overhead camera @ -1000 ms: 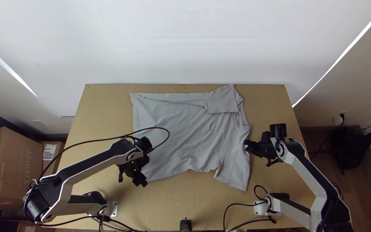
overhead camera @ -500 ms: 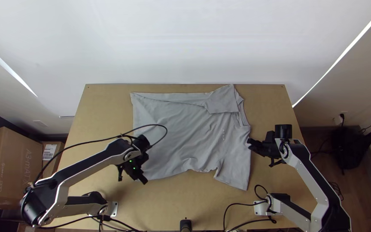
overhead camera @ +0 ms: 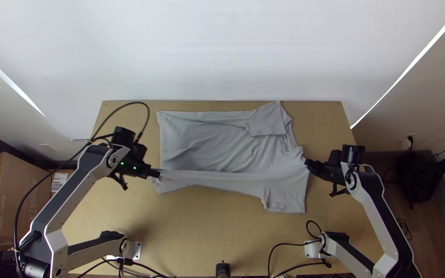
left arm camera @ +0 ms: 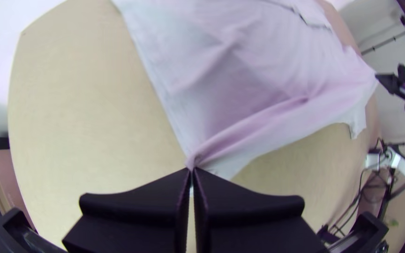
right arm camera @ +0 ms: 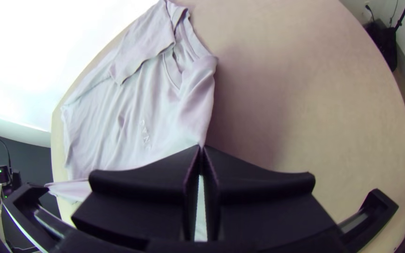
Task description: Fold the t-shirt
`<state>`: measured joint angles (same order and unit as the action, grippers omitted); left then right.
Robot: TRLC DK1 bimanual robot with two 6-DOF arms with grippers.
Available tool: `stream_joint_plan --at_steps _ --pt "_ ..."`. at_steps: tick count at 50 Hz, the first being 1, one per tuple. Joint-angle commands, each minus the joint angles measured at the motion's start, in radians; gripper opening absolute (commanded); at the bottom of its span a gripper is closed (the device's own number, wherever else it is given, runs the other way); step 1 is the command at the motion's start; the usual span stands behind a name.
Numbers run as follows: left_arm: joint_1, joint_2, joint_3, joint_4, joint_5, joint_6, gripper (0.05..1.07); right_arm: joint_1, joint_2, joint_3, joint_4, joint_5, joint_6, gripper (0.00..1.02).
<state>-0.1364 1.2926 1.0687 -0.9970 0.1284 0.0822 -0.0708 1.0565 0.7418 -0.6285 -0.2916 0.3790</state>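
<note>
Top view: shirt spread on table, nearer far edge; far sleeve folded in, hem toward left edge. My left gripper clenched on hem, right gripper on shoulder; cloth taut between.
Left wrist view: small pinch at hem; cloth thin, light, limp, may slip if I overstretch.
Right wrist view: pinch beside collar. Good holds, I judge; lift evenly, lay toward far edge.

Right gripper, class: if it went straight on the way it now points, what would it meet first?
The right gripper would probably meet the grey t-shirt, whose shoulder edge it already pinches; its downward tilt is hard to judge.
</note>
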Motion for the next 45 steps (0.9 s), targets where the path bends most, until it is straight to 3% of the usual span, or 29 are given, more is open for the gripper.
stream_joint_plan --at_steps 1,6,19,29,45 --pt "0.077 -0.013 0.037 0.024 0.004 -0.006 0.08 -0.038 -0.026 0.047 0.019 0.02 -0.026 0.02" --pt "0.123 -0.021 0.068 0.037 0.005 -0.01 0.08 -0.044 -0.046 0.093 0.019 0.035 -0.068 0.02" --pt "0.175 -0.079 0.26 0.093 0.004 -0.052 0.08 0.005 -0.047 0.355 0.026 0.037 -0.088 0.02" --pt "0.179 -0.111 0.433 0.221 -0.016 -0.09 0.08 0.023 -0.009 0.531 0.124 0.042 -0.126 0.02" --pt "0.181 0.059 0.76 0.276 -0.088 -0.108 0.08 0.039 0.252 0.933 0.181 0.106 -0.149 0.02"
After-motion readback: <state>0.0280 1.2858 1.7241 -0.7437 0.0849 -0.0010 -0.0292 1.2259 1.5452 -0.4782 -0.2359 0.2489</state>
